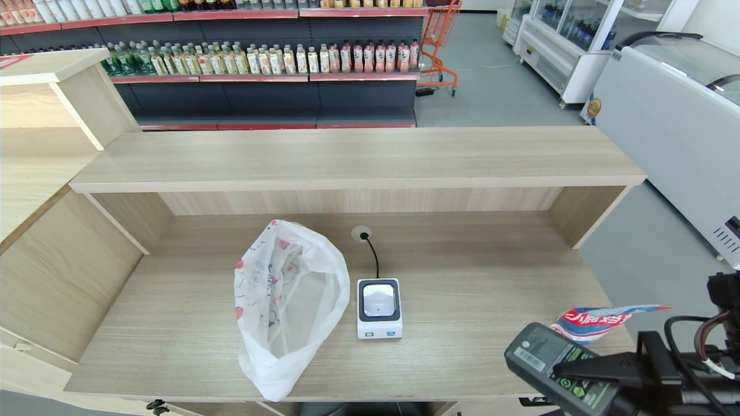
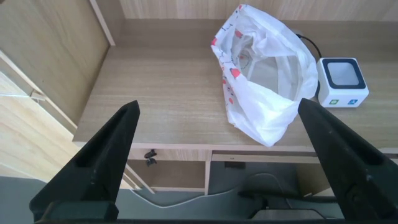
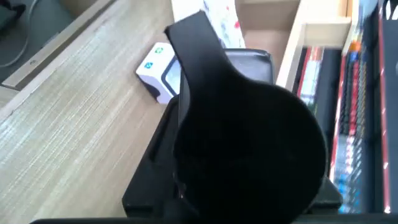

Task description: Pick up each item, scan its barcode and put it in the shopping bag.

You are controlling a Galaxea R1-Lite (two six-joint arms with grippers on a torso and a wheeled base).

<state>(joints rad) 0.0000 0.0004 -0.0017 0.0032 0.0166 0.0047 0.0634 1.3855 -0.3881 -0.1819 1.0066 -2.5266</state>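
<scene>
Sticking from right gripper (image 1: 587,370) (barcode up): dark packet (image 1: 537,353).

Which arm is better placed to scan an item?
Right: the right end effector is at the dark barcoded item, right of the scanner; the left end effector hangs open over by the bag.

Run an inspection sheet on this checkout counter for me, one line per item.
Surface: wooden counter, bare grain.
Job's things: shopping bag lying open; scanner just right of it, apart; red-and-blue packet near the counter's right edge.
Clutter: nothing seen.
Grippers: left gripper open, empty; right arm at the front right corner, grip unclear.
Cables: black scanner cable runs to the grommet hole.
Surroundings: drink shelves, orange cart, freezers.
</scene>
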